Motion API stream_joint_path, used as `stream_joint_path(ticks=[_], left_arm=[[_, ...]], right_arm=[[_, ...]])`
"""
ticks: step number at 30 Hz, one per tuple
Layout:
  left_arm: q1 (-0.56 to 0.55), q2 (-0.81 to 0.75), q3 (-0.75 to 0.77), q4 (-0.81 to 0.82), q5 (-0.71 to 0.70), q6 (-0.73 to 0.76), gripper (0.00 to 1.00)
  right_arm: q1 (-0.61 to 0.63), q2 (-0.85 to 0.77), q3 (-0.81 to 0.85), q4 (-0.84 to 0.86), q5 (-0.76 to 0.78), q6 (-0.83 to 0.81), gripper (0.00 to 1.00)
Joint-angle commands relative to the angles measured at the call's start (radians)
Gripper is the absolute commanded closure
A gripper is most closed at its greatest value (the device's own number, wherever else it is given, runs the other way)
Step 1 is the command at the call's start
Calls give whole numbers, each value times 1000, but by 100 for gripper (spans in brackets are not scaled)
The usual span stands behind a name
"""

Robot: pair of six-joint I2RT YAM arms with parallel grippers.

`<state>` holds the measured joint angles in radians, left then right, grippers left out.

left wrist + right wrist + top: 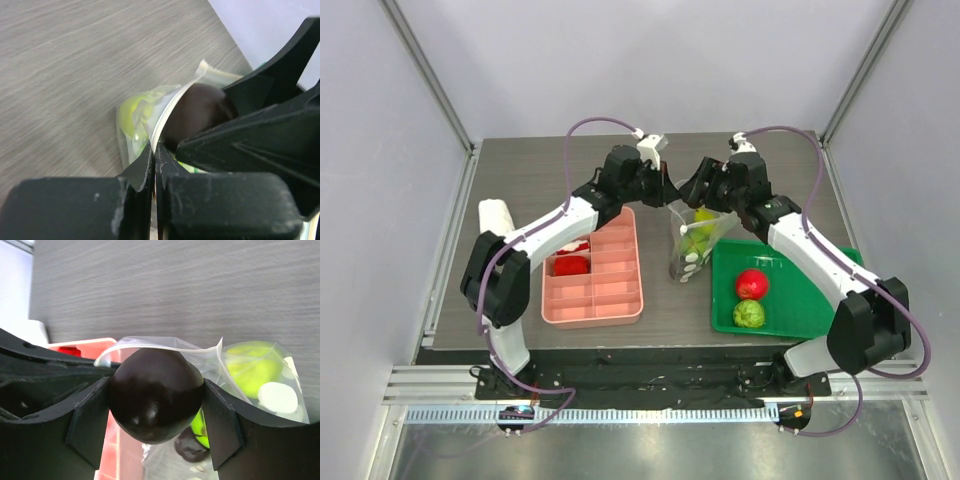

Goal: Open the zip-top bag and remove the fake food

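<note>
Up close, right tool (155, 426) clamps a dark ball (155, 390) — overhead hides it.

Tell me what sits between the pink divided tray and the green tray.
The zip-top bag, its top pinched by the left gripper, hangs there; the top view shows it.

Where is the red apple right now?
Top view: the red apple lies in the green tray on the right, just behind the round green fruit.
</note>
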<state>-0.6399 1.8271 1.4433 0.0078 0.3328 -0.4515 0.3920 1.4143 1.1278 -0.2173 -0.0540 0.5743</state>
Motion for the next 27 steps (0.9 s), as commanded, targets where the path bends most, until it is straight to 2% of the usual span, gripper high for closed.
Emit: stream_joint_path(ticks=[1,10,11,12,14,17,23,27], left_arm=[[-18,-65,75,-55,-40,60,100],[-7,-17,135,-107,-90,91,100],[-7,-17,143,-108,-94,91,100],[-7,-18,146,-106,-101,94,100],[-4,-20,161,-112,-107,102,100],[-1,-22,178,-109,-101,102,100],[-3,4,204,-89,-48,79,100],[-3,8,186,-83,-46,74,100]], right_arm=[[4,-58,124,39,-37,27,81],[-18,-282,156,-95,106,-70,80],[-18,-300,152,-175,140,-76,80],[-21,-314,147,-230,257,-76,80],[-27,-356,116,-350,372,-57,80],[-66,-429,-66,-358,488,-4,80],[-255,-474,-460,-285,488,153,78],[-266,-482,-554,-219,485,188,71]])
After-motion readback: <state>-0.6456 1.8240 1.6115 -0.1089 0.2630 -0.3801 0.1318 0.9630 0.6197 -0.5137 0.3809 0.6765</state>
